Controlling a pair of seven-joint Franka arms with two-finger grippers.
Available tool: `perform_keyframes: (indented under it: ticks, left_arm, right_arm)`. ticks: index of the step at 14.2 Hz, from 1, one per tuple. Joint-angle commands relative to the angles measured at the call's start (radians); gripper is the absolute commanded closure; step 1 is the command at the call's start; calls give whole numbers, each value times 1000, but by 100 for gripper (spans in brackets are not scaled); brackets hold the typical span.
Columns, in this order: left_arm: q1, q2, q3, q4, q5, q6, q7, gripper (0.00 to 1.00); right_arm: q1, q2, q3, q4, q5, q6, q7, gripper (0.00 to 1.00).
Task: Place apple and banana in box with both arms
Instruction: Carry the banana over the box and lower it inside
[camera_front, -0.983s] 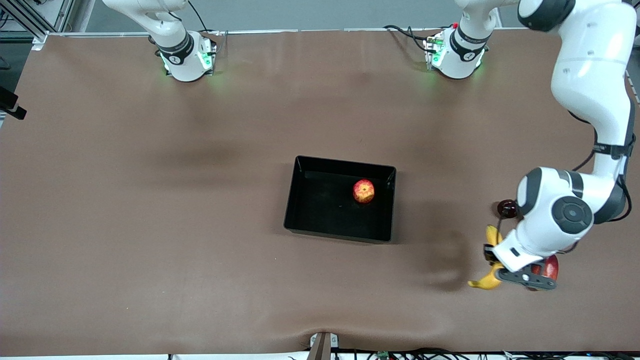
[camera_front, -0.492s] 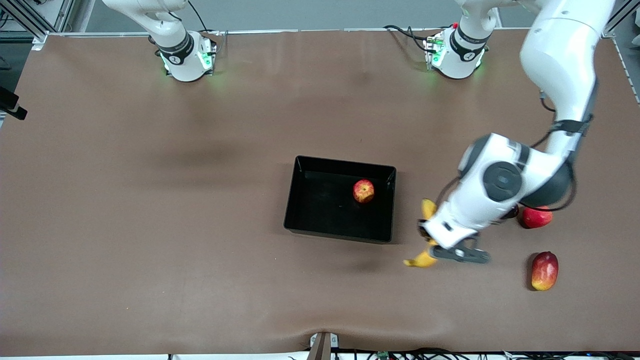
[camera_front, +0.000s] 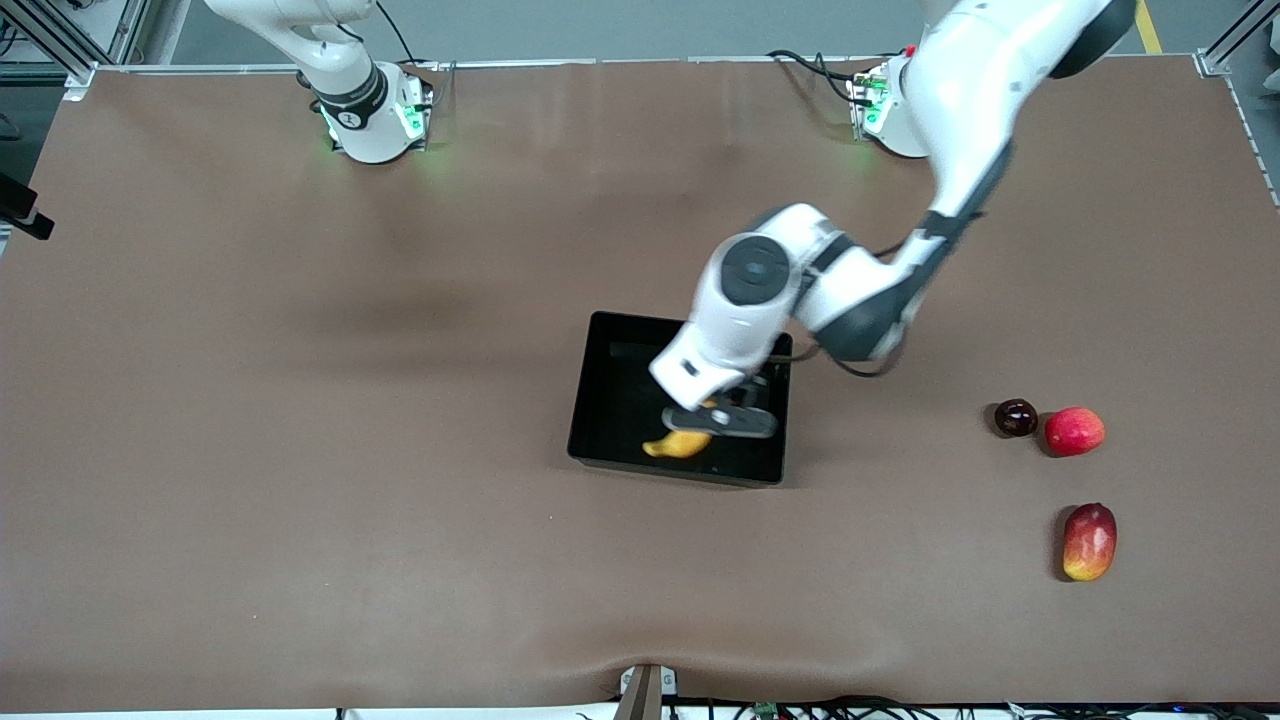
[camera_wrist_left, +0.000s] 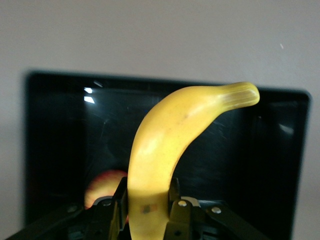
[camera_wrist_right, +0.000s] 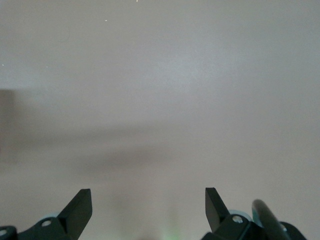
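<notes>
Swinging across the bench (camera_front: 300, 400), the left arm has carried the banana (camera_front: 680, 442) a long way in the last second. A moment ago the banana hung over the bench near the red-and-yellow fruit (camera_front: 1089, 541), well apart from the box (camera_front: 600, 330). Now it hangs over the box, above the part of the box nearest the front camera.

The left gripper (camera_front: 712, 415) has its jaws clamped on the banana. In the left wrist view the banana (camera_wrist_left: 170, 150) sticks out from between the jaws, with the box (camera_wrist_left: 55, 130) right under it. The apple (camera_wrist_left: 107, 187) lies in the box, partly hidden by the banana and the jaws. The front view hides it under the arm.

Beside the box, toward the left arm's end of the bench, sit a pinkish-red fruit (camera_front: 1074, 431), a small dark fruit (camera_front: 1015, 417) and the red-and-yellow fruit. None of them has moved.

The right gripper (camera_wrist_right: 148, 202) waits with its jaws wide apart and nothing between them, looking at bare bench.

So the apple's part looks done. The banana only needs to go down and be let go, I think. It should land beside the apple, not on it.
</notes>
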Motion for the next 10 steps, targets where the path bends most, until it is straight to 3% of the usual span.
perform_keyframes:
  ticks: [1, 4, 10]
  left_arm:
    - [-120, 71, 95, 56, 13, 55, -34, 100]
    - [-204, 112, 186, 54, 13, 100, -35, 100]
    - [-224, 163, 218, 45, 20, 146, -28, 98]
  right_arm:
    - [-25, 3, 14, 6, 3, -7, 12, 0]
    - [-27, 4, 14, 6, 3, -7, 12, 0]
    - [-28, 4, 14, 5, 3, -7, 12, 0]
